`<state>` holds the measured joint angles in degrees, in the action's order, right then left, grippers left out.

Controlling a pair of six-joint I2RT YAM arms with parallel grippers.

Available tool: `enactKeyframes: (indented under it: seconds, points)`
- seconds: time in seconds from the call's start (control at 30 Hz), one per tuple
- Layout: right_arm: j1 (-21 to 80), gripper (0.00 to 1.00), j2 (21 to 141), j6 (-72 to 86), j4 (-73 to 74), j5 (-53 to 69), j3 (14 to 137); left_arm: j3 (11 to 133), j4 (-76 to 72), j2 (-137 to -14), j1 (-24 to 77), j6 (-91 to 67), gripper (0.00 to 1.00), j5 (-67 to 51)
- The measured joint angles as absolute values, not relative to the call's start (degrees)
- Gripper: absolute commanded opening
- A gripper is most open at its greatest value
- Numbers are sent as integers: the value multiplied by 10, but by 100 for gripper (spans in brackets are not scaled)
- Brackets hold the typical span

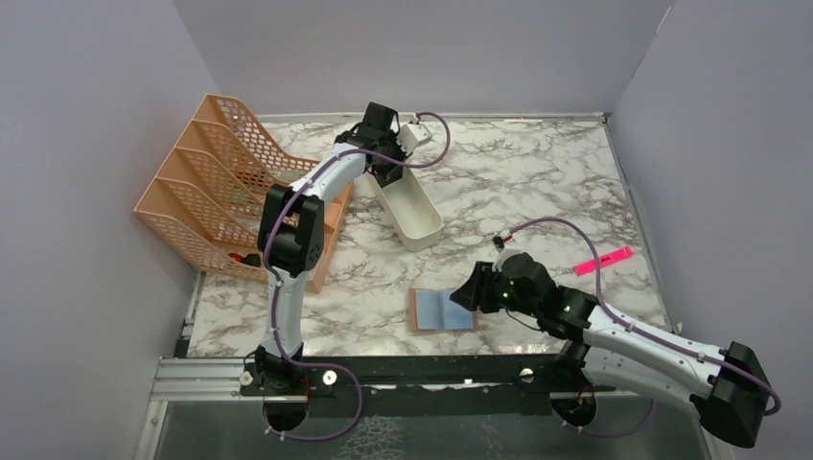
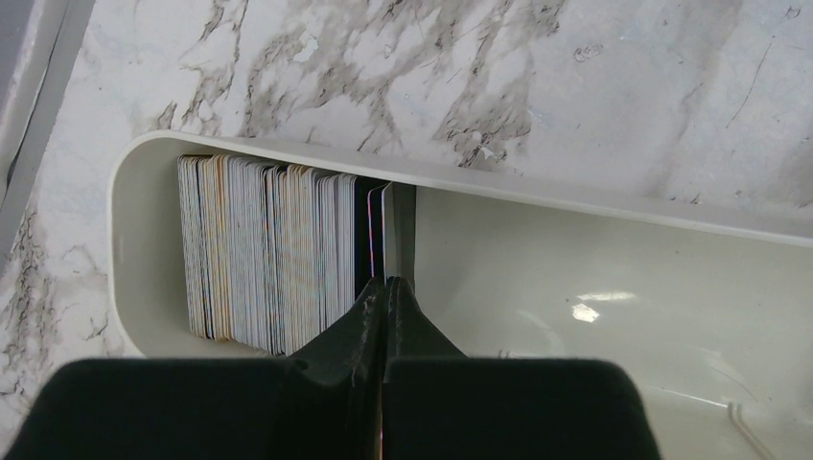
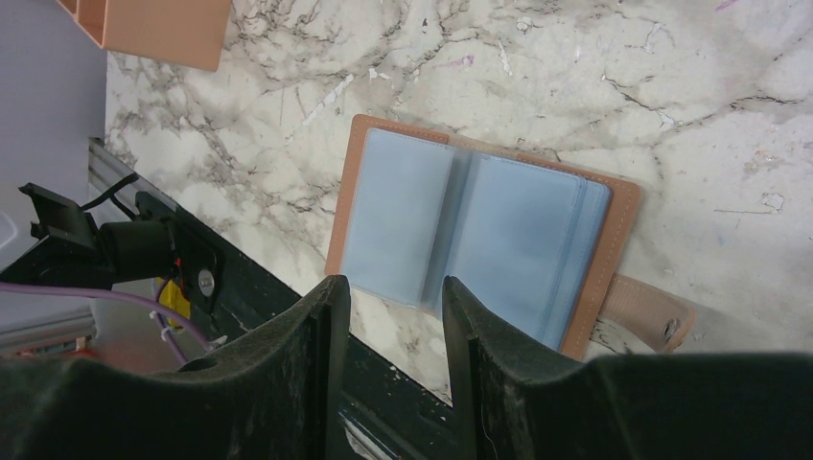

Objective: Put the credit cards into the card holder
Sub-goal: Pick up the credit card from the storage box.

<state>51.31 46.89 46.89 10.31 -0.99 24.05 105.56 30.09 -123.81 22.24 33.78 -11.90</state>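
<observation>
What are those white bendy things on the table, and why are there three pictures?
They are two robot arms. One picture looks down from above; the other two come from little cameras on each arm's wrist, so you see its own fingers up close.

On the marble table lie an orange mesh rack, a white tray, a pink highlighter and an open brown card holder.

The left arm's fingers are pressed together inside the tray, at the last card in a row of cards standing on edge. They seem to pinch that card's edge, though I can't be sure.

The right arm's fingers are apart above the card holder and hold nothing.
</observation>
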Motion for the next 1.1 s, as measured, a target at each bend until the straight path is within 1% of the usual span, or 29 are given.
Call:
enactKeyframes:
  seconds: [0.2,0.37,0.43,0.77,0.93,1.1]
  points:
    - [513,46,469,469,103,-10,241,1058,301,-1238,222,335,0,-119]
    - [513,46,469,469,102,-10,241,1065,301,-1235,222,322,4,-120]
    - [513,46,470,469,100,-10,241,1065,301,-1232,222,320,0,-120]
    - [513,46,460,469,99,-10,241,1065,301,-1216,222,312,0,-120]
    - [513,46,456,469,99,-9,241,1065,302,-1199,222,272,0,-120]
    - [513,46,455,471,99,-5,241,1062,302,-1151,222,189,0,-132]
